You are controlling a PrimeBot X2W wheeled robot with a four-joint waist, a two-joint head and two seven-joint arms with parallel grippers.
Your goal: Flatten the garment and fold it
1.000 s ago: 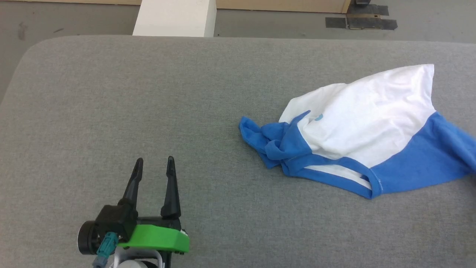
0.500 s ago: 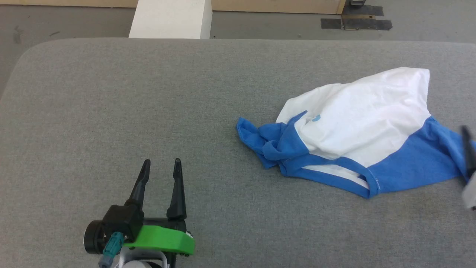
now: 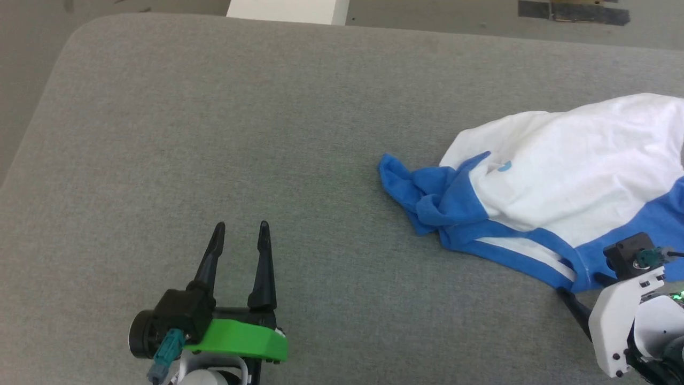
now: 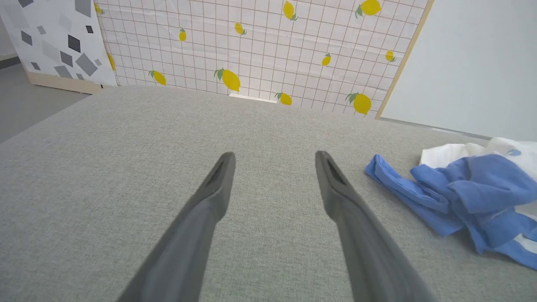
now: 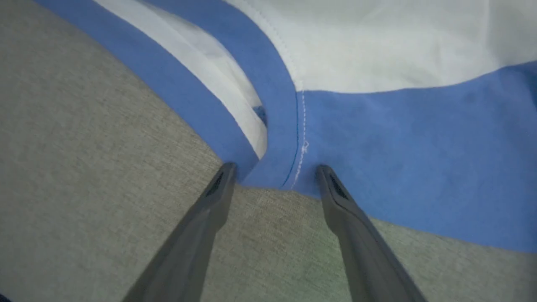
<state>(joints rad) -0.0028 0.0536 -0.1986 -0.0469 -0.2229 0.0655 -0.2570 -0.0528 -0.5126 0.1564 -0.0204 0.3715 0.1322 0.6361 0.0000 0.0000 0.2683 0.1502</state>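
Flattening step, barely begun. T-shirt (image 3: pixel 561 176) crumpled at right of grey counter (image 3: pixel 214 107). Right gripper (image 5: pixel 275 172) wide, tips at near blue neckline edge (image 5: pixel 281 126); left gripper (image 3: pixel 241 227) wide, well apart. Next needs closing there, pulling flat.

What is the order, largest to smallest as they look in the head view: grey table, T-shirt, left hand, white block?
1. grey table
2. T-shirt, cut off at the right edge
3. left hand
4. white block; far off and cut off at the top, so unsure

Left gripper (image 3: pixel 241 224) at lower left, right gripper (image 5: pixel 275 166) at lower right — both jaws wide apart
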